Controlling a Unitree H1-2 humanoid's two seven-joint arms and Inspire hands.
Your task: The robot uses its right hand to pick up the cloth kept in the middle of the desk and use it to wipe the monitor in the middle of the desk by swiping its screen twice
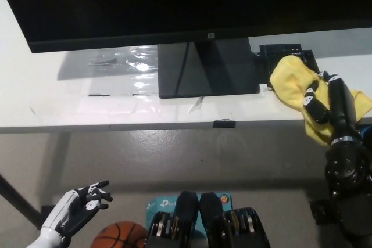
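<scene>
On a white desk (70,100) under a black monitor (174,4), the black right hand (328,103) has its fingers clamped on a crumpled yellow cloth (293,76). The white left hand (75,206) rests low above the grey floor (174,155), fingers apart.

Soft yellow cloth (293,76); glossy monitor (174,4); matt desk (70,94).

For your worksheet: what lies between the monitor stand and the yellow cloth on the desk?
Head view: a black object on the desk separates the monitor stand from the yellow cloth, which the right hand holds.
</scene>
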